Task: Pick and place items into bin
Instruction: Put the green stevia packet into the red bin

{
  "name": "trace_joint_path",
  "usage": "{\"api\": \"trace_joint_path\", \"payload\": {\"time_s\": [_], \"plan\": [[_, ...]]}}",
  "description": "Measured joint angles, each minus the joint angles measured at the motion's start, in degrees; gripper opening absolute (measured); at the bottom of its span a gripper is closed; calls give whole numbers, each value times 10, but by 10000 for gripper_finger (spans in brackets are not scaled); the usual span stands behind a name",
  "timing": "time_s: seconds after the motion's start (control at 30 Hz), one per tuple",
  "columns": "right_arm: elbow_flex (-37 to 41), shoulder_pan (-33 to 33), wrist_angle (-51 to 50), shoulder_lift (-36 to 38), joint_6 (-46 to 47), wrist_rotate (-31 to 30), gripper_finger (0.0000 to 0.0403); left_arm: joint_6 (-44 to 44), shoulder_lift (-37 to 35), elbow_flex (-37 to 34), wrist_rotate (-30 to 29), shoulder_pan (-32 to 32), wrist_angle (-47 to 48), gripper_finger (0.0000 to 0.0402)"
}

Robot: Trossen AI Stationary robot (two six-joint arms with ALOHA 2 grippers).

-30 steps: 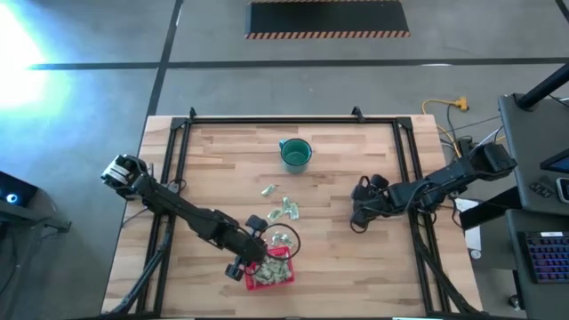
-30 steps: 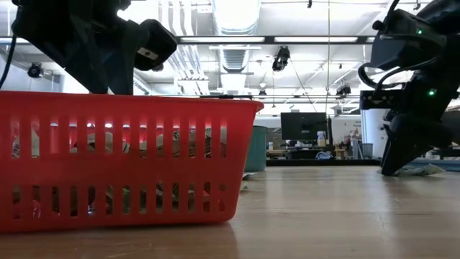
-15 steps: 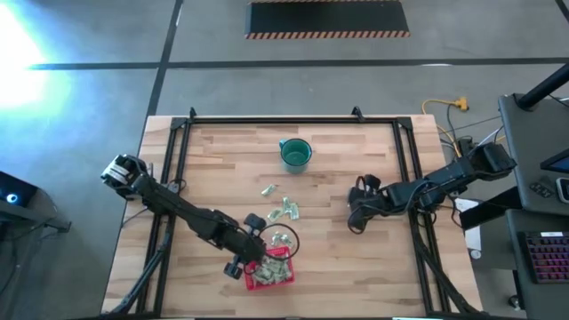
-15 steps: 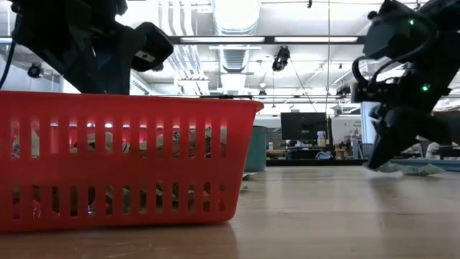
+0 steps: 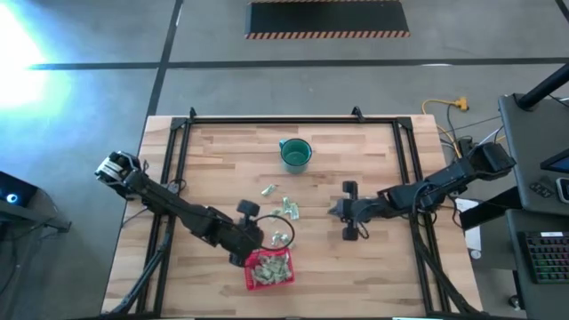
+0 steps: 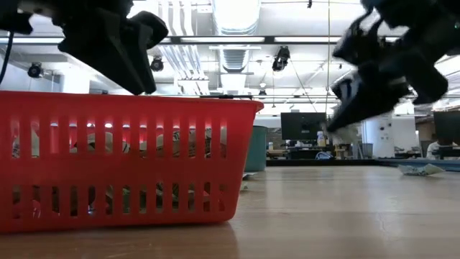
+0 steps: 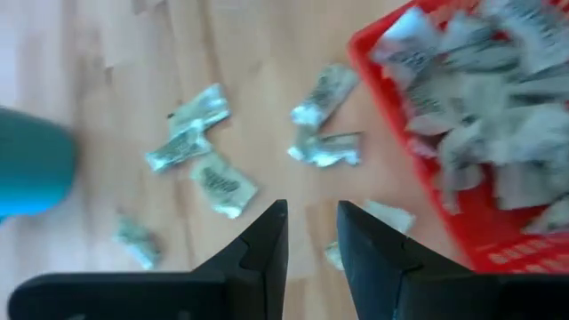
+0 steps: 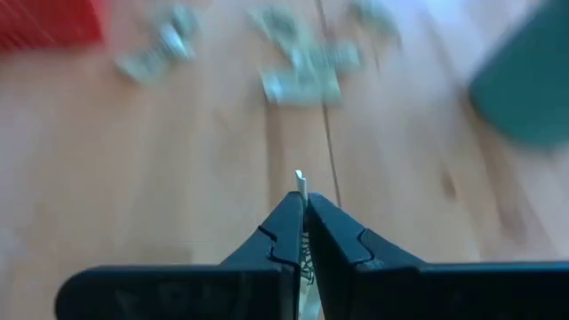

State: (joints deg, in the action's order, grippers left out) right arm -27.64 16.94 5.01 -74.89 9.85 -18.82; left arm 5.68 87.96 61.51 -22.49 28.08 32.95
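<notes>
The red bin [image 5: 269,269] [image 6: 122,165] [image 7: 444,133] stands near the table's front edge with several pale packets inside. Loose packets [image 5: 287,209] [image 7: 200,133] lie flat on the wood just beyond it. My left gripper [image 5: 263,233] [image 7: 311,222] hovers by the bin's far left corner. It is open by a narrow gap with nothing between the fingers. My right gripper [image 5: 335,212] [image 8: 302,200] [image 6: 356,108] is to the right of the loose packets, shut on one pale packet [image 6: 346,133]. My right gripper pinches the packet between its two fingers. A thin pale edge [image 8: 300,181] sticks out past the fingertips. The fingers slant downward from the table's right side. The packet hangs at the fingertips, lifted clear of the table.
A round teal cup [image 5: 295,154] [image 6: 255,147] stands toward the far edge. One more packet [image 6: 420,169] lies on the wood at the right in the low view. A black frame [image 5: 178,133] runs along the table's edges. Bare wood lies between my right gripper and the bin.
My right gripper has risen from the table with the packet, tipped up toward level, and gone toward the table's left, nearer the bin. The packet is now lifted clear. My left gripper has swung at the wrist from over the bin toward the loose packets.
</notes>
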Motion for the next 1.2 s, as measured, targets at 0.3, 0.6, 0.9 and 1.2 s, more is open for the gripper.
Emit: {"api": "trace_joint_path", "payload": {"time_s": [0.3,0.6,0.9,1.2], "plan": [[-1,16,212,-27,-90,38,11,-5,0,-34,-143,-10,6,82],[-97,16,270,-157,-141,135,11,-62,0,-88,-123,-118,-30,82],[-236,17,181,-251,-166,238,11,-172,1,-114,25,-248,-127,82],[-281,24,151,-307,-179,270,11,-182,1,-125,144,-341,-164,82]]}}
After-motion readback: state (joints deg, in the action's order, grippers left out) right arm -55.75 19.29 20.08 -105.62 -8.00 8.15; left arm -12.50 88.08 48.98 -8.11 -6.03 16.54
